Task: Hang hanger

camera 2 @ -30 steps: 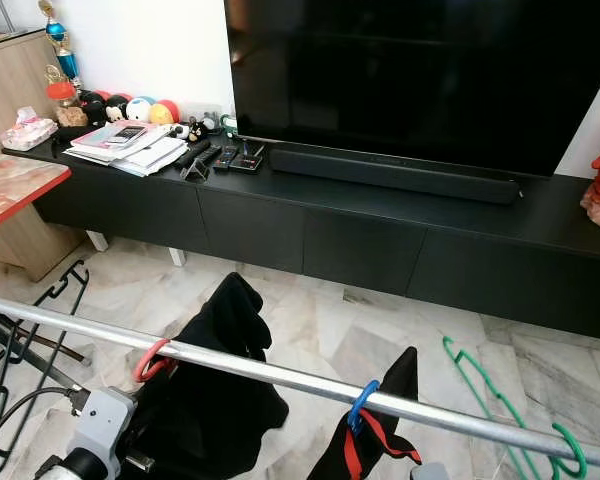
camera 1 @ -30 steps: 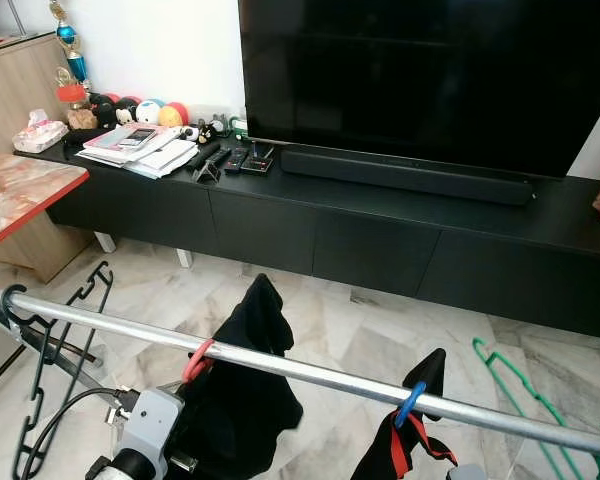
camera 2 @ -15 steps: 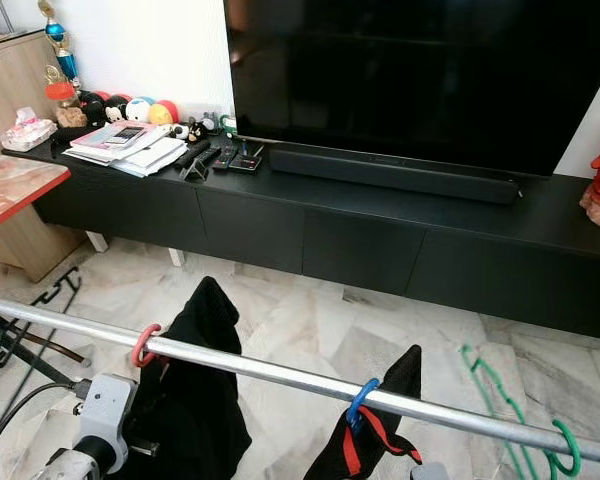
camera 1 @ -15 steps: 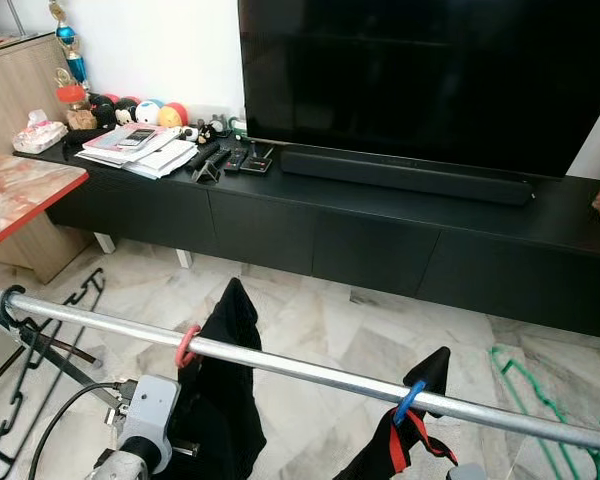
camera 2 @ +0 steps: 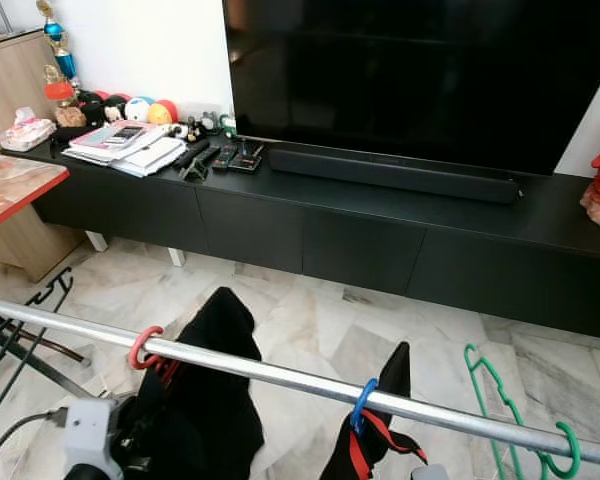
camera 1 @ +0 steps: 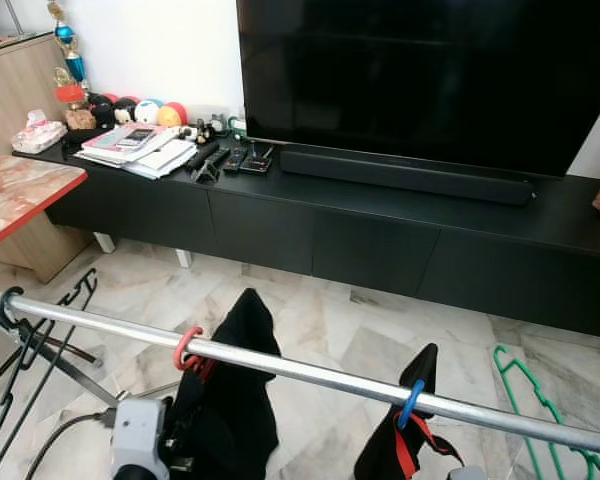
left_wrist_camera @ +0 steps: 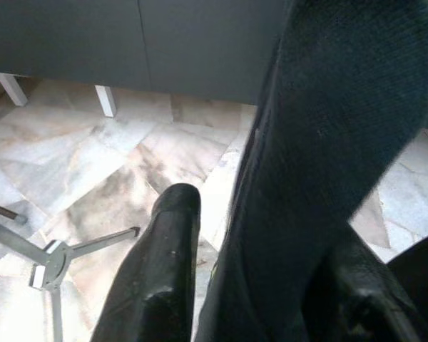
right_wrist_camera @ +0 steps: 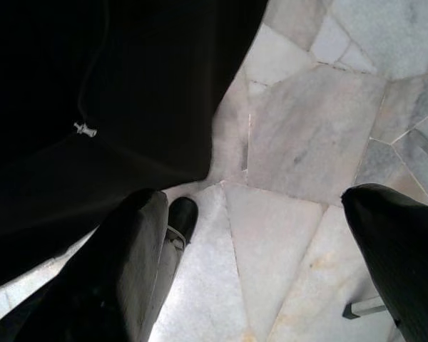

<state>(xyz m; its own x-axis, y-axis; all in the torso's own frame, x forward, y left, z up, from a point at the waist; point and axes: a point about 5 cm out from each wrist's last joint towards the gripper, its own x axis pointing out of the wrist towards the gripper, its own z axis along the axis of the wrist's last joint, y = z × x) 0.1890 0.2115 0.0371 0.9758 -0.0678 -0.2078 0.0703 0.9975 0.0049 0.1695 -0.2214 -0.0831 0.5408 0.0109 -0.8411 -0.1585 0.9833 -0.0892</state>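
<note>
Hanger (camera 1: pixel 187 349) hook sits over the rail (camera 1: pixel 310 372); left gripper (left_wrist_camera: pixel 257 285) fingers stand open around its black garment (camera 1: pixel 225 400); right gripper (right_wrist_camera: pixel 264 235) spread, idle

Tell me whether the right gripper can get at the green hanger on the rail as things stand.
Probably yes: the green hanger hangs alone at the rail's right end, and the right gripper is open over bare floor.
</note>
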